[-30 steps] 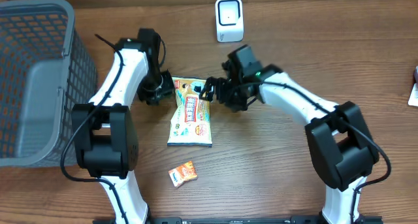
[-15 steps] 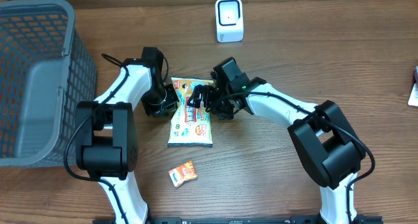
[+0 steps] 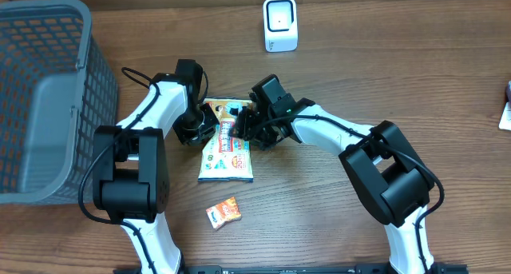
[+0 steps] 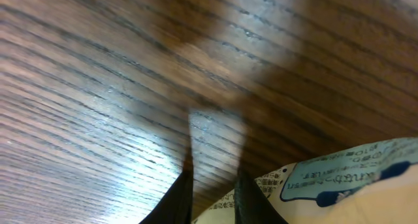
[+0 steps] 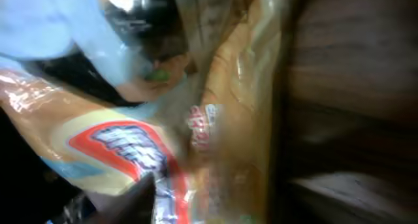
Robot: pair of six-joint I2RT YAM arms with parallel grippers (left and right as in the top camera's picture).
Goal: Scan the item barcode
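Observation:
The item, a flat snack packet [image 3: 228, 154] with red and blue print, lies on the wooden table between my two arms. Its barcode is hidden. My left gripper [image 3: 201, 131] is at the packet's left edge. In the left wrist view its two dark fingers [image 4: 179, 199] stand close together, with the packet's pale printed edge [image 4: 339, 185] pinched between them. My right gripper [image 3: 239, 128] is over the packet's upper right part. The right wrist view is blurred: the packet [image 5: 228, 132] fills it and only one dark finger [image 5: 130, 199] shows.
A white scanner [image 3: 280, 24] stands upright at the back centre. A grey mesh basket [image 3: 48, 98] fills the left side. A small orange packet [image 3: 223, 212] lies near the front. A dark object [image 3: 506, 106] sits at the right edge.
My right arm has swung left onto the packet and its jaws have narrowed. The left jaws have closed at the packet's edge. The packet has slid a little left and forward.

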